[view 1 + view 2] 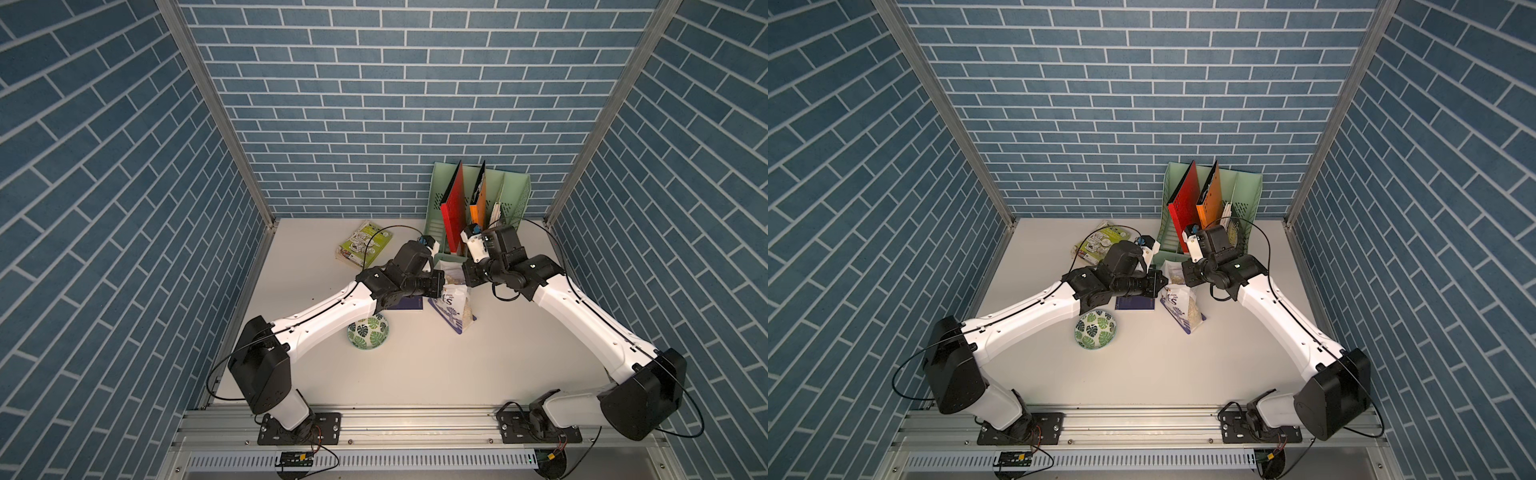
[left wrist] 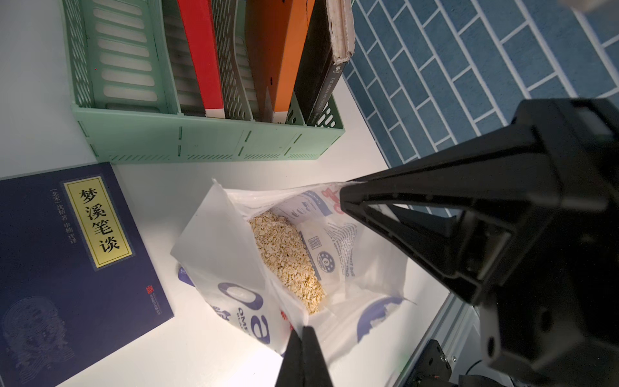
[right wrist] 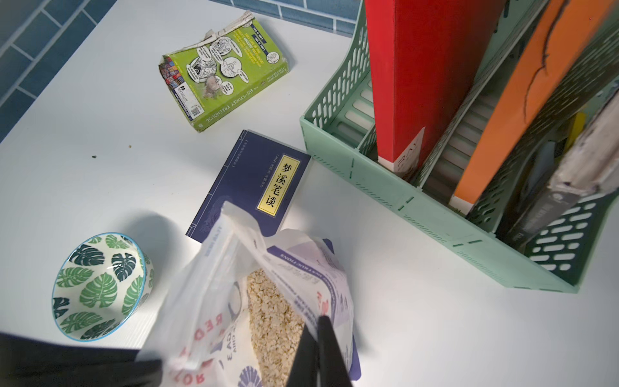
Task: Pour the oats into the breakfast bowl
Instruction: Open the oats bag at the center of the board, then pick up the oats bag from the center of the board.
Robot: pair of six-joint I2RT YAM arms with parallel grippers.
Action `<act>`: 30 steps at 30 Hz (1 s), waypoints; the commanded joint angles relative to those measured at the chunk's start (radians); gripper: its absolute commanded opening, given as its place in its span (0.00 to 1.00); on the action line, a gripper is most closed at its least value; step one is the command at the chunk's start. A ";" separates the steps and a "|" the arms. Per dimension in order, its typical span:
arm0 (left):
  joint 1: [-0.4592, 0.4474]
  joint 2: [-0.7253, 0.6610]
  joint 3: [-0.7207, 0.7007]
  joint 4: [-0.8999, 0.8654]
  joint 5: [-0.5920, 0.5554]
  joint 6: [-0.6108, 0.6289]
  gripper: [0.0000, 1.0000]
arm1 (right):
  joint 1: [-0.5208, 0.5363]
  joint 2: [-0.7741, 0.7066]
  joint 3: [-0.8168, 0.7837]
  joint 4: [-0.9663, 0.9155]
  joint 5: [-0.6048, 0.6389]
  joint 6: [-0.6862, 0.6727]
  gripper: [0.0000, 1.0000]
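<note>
**Left wrist view: white soft pouch (image 2: 221, 241) of pale beige oats (image 2: 288, 264) pinched open at two sides**

The pouch, printed in dark blue, stands on the white desk (image 1: 415, 374). Its mouth is spread wide and the flakes show deep inside.

The left hand (image 2: 303, 333) has its black fingers pressed together on one edge of the mouth. The right hand (image 3: 321, 323) is clamped just as narrowly on the opposite edge. In the left wrist view its black tip meets the pouch rim. In both top views the two arms meet over the pouch, toward the back of the desk.

The small round white bowl patterned with dark and light green leaves (image 3: 97, 284) sits upright on the desk. It is apart from the pouch, on the left arm's side and nearer the front. In both top views the left forearm covers part of its rim.

A dark blue book with a yellow title label (image 2: 73, 261) lies flat just beside the pouch, on the left arm's side. A green picture-covered book (image 3: 227, 73) lies flat farther back.

Behind the pouch stands a mint green slotted plastic file rack (image 2: 214, 140). It holds a red folder (image 2: 201, 57), an orange folder (image 2: 278, 57) and a worn dark-spined book (image 2: 318, 83).
</note>
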State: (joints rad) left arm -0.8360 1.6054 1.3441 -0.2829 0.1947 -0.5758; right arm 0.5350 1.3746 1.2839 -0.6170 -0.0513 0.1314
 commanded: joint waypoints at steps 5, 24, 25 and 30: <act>0.012 0.044 0.137 -0.074 -0.098 0.051 0.37 | 0.035 -0.041 -0.014 0.056 0.004 0.033 0.00; 0.011 0.012 0.152 -0.286 -0.201 -0.047 0.65 | 0.213 -0.067 -0.046 0.123 0.284 0.279 0.00; 0.011 -0.001 0.133 -0.274 -0.200 -0.057 0.65 | 0.213 -0.070 -0.049 0.126 0.282 0.280 0.00; 0.010 0.012 0.096 -0.236 -0.157 -0.077 0.67 | 0.221 -0.080 -0.068 0.158 0.247 0.277 0.00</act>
State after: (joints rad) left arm -0.8288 1.6188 1.4494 -0.5335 0.0242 -0.6323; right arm 0.7467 1.3338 1.2110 -0.5663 0.1856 0.3714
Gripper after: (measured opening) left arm 0.667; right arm 0.049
